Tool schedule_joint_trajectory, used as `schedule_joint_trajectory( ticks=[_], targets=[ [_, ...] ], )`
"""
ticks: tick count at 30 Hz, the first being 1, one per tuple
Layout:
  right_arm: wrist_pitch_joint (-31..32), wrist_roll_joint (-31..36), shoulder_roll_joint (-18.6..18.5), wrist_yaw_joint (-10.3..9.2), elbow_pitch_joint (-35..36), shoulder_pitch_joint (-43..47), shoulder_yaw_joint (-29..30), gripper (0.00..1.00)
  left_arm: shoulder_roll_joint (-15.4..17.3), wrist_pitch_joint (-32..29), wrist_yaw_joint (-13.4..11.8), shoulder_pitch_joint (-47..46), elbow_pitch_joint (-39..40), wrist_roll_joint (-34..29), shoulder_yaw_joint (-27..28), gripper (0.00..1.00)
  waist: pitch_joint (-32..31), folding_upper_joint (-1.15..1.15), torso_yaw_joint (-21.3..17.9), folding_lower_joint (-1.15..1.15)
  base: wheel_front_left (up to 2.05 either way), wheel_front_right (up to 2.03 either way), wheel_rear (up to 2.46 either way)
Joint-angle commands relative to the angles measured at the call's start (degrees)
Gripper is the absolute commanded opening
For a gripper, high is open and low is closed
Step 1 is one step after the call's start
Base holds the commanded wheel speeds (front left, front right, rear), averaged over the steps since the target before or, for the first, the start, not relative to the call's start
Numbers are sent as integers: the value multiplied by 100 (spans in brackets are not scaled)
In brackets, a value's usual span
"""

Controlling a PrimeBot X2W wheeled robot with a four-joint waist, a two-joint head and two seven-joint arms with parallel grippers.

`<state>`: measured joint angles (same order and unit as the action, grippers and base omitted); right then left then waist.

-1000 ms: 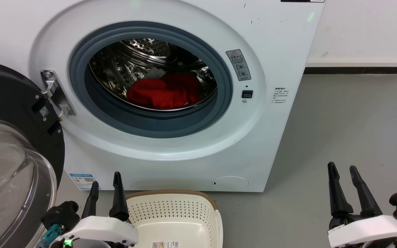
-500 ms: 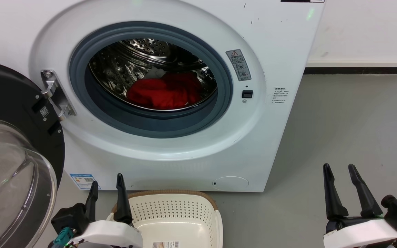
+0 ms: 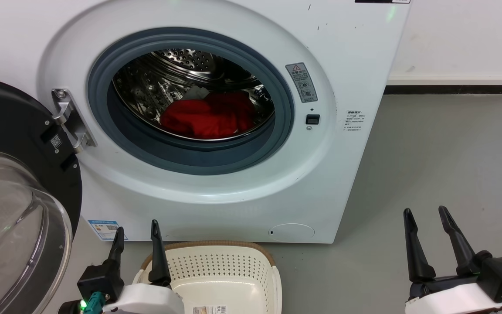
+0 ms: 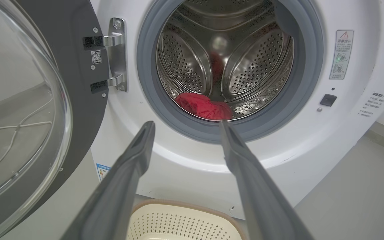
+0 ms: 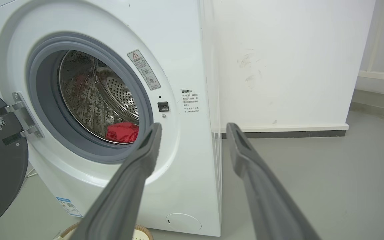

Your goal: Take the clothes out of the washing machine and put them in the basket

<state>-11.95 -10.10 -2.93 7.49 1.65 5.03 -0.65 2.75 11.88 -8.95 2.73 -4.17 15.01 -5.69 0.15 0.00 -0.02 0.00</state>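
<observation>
Front-loading washing machine, white, viewed from the head camera with the porthole uncovered. Black-framed glass door swung wide open at the machine's left on a metal hinge. Grey rubber ring around the opening, perforated steel drum behind it, warning label just right of the ring.

Clothes: bright red fabric bunched on the bottom of the drum, slightly right of centre, well inside the ring. Number of garments in the heap not distinguishable.

Basket: cream, perforated, brown-rimmed, on the grey floor just in front of the machine's base, below the porthole. Paper label on its bottom.

Left gripper: low at the left, by the basket's left edge, fingers spread apart and holding nothing, pointed up toward the machine. In the left wrist view, fingertips level with the lower arc of the ring, red heap just above the right-hand tip.

Right gripper: low at the right, over the floor, well apart from machine and basket, fingers likewise parted and unloaded. In the right wrist view, aimed past the machine's right front corner toward the white wall and its dark skirting.
</observation>
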Motion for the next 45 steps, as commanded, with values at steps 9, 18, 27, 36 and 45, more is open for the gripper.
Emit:
schedule_joint_trajectory(
  ticks=[9,18,27,36,45],
  targets=[
    [-137,504,7,-1,148,107,-47,100,17,145,-102,79,93,-477,-59,100,-11,0,6,0,0,0,0],
    [-237,874,8,-1,202,168,-88,100,17,243,-93,150,96,-738,-107,100,-24,0,-1,0,0,0,0],
    [-321,1211,9,-1,269,244,-110,100,17,331,-69,203,20,-907,-124,100,-41,0,22,0,0,0,0],
    [-331,1162,9,-1,237,233,-113,100,18,345,23,215,-73,-764,-74,100,-42,0,17,0,0,0,0],
    [-331,1116,9,-1,221,233,-84,100,18,342,70,209,-124,-722,-45,100,-33,0,14,0,0,0,0]
  ],
)
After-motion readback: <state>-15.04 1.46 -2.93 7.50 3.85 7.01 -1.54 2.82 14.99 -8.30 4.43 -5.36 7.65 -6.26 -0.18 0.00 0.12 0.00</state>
